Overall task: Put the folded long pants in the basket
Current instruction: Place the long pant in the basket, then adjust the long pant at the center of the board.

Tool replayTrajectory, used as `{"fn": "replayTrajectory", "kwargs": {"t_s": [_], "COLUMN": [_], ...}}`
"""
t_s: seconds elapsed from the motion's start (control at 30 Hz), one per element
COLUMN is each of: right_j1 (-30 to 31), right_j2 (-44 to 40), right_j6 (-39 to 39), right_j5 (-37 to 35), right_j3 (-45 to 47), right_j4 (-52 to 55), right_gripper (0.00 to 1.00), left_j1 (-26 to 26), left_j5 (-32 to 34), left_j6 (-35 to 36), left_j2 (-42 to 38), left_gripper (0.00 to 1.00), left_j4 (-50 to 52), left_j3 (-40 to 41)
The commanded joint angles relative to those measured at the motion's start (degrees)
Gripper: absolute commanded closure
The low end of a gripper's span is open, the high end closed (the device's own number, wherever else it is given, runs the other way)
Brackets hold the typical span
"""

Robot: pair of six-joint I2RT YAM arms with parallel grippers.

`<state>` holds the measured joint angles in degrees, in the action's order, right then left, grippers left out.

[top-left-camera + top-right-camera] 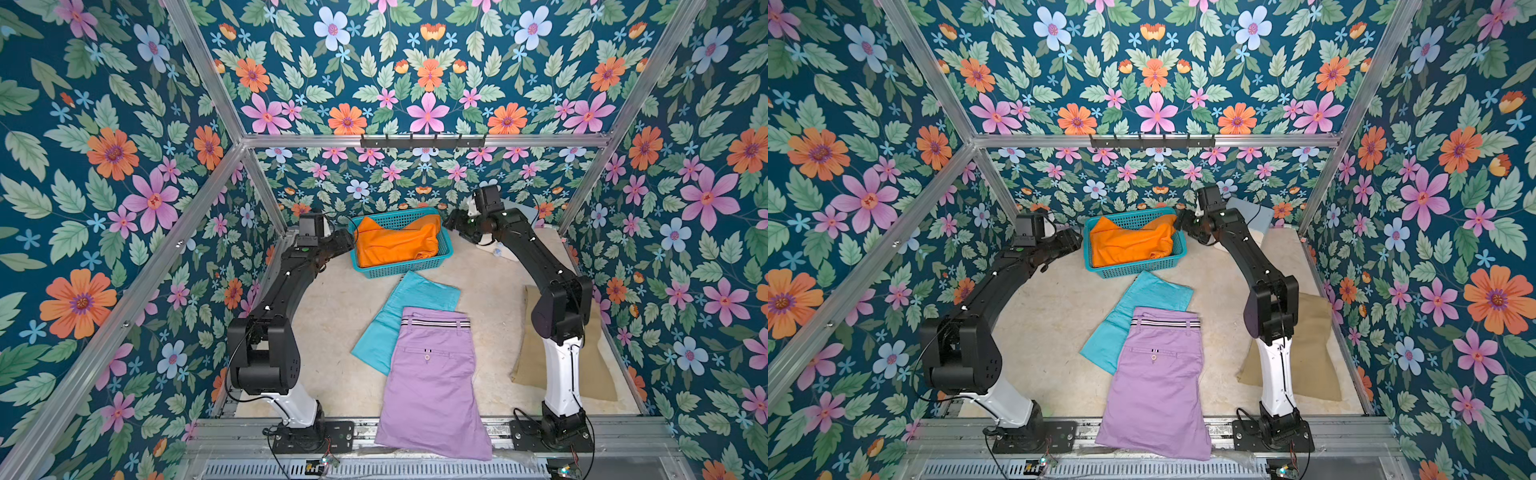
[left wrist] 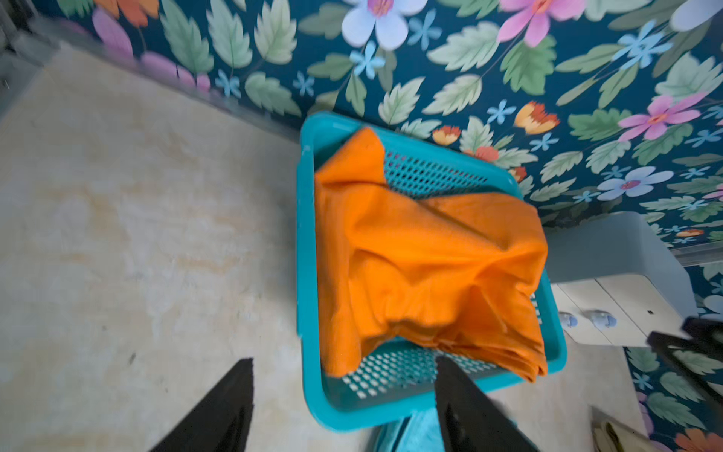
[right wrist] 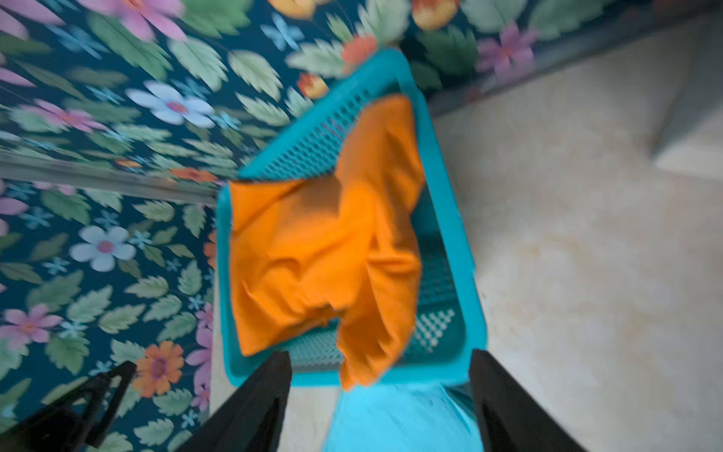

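L arm (image 1: 272, 291) & R arm (image 1: 536, 253): black shells, white lower links.
Black base plates (image 1: 340, 436), thin black cables (image 1: 228, 376), small green dot (image 1: 305, 249).

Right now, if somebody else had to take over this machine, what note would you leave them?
Left gripper: open, empty, beside the basket.
Right gripper: open, empty, on the basket's other side.
Done: orange pants in the basket, rumpled, one edge draped over the rim.
To do: turquoise pants on the table just in front of the basket; lilac pants overlapping their near end; tan pants at the table's right edge.
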<state>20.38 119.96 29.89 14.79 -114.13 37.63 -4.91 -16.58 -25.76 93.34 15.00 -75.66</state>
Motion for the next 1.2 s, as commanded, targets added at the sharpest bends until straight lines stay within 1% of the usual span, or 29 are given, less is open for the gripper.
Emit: {"fn": "replayTrajectory", "kwargs": {"t_s": [0.0,0.07,0.13,0.23,0.3,0.4,0.43,0.47,0.5,0.57,0.63,0.7,0.77,0.87,0.9,1.07,1.17], "right_j1": [0.2,0.7,1.5,1.8,3.5,9.2,11.3,12.8,14.1,15.2,15.1,14.7,12.8,8.3,6.6,-2.5,-6.0], "right_j2": [-9.1,-18.2,-26.9,-35.1,-37.9,-38.0,-37.2,-36.1,-34.8,-30.8,-26.1,-21.9,-18.6,-16.5,-16.4,-18.9,-20.3], "right_j6": [-1.4,0.1,1.7,4.5,5.4,6.3,7.0,7.8,9.0,10.8,11.7,11.6,11.0,9.8,9.3,6.7,5.2], "right_j5": [-0.1,0.9,1.2,2.2,3.8,2.8,4.2,4.8,3.9,2.9,1.3,-2.3,-4.2,-5.9,-6.2,-9.5,-10.4], "right_j3": [15.6,30.3,42.0,54.7,60.5,63.4,64.7,65.6,65.9,65.5,63.7,62.8,61.7,61.4,61.7,63.2,62.5], "right_j4": [-0.2,-5.9,-10.4,-12.3,-14.7,-14.3,-16.8,-19.1,-19.9,-20.5,-19.0,-19.0,-17.6,-15.7,-15.4,-12.6,-11.4], "right_gripper": [0.27,0.27,0.27,0.26,0.28,0.33,0.35,0.37,0.40,0.50,0.59,0.65,0.70,0.73,0.74,0.76,0.76], "left_j1": [-1.4,-3.9,-6.9,-10.6,-13.2,-16.6,-17.6,-18.6,-19.5,-20.7,-20.7,-20.9,-20.9,-20.5,-20.1,-15.5,-12.8], "left_j5": [-5.9,-7.7,-8.7,-11.3,-11.8,-14.1,-15.2,-15.9,-15.7,-14.8,-13.7,-12.2,-8.2,0.0,1.6,5.4,6.6], "left_j6": [-2.6,-2.6,-3.5,-5.1,-5.8,-7.2,-7.4,-7.3,-7.1,-7.4,-8.9,-9.7,-10.6,-10.0,-9.9,-9.9,-10.4], "left_j2": [-3.4,-6.3,-8.8,-11.3,-11.3,-7.5,-5.9,-4.5,-3.6,-1.4,2.2,5.7,7.6,7.5,7.3,4.6,1.2], "left_gripper": [0.32,0.39,0.42,0.44,0.47,0.61,0.66,0.69,0.69,0.71,0.72,0.74,0.74,0.74,0.73,0.73,0.73], "left_j4": [-1.3,-2.2,-4.0,-9.3,-13.3,-18.9,-20.8,-21.7,-22.1,-24.2,-26.1,-26.2,-25.8,-21.1,-20.2,-17.8,-16.9], "left_j3": [6.4,11.1,16.3,24.6,28.6,31.3,31.7,31.9,32.1,33.4,34.7,35.3,36.9,38.1,38.6,41.5,42.7]}}
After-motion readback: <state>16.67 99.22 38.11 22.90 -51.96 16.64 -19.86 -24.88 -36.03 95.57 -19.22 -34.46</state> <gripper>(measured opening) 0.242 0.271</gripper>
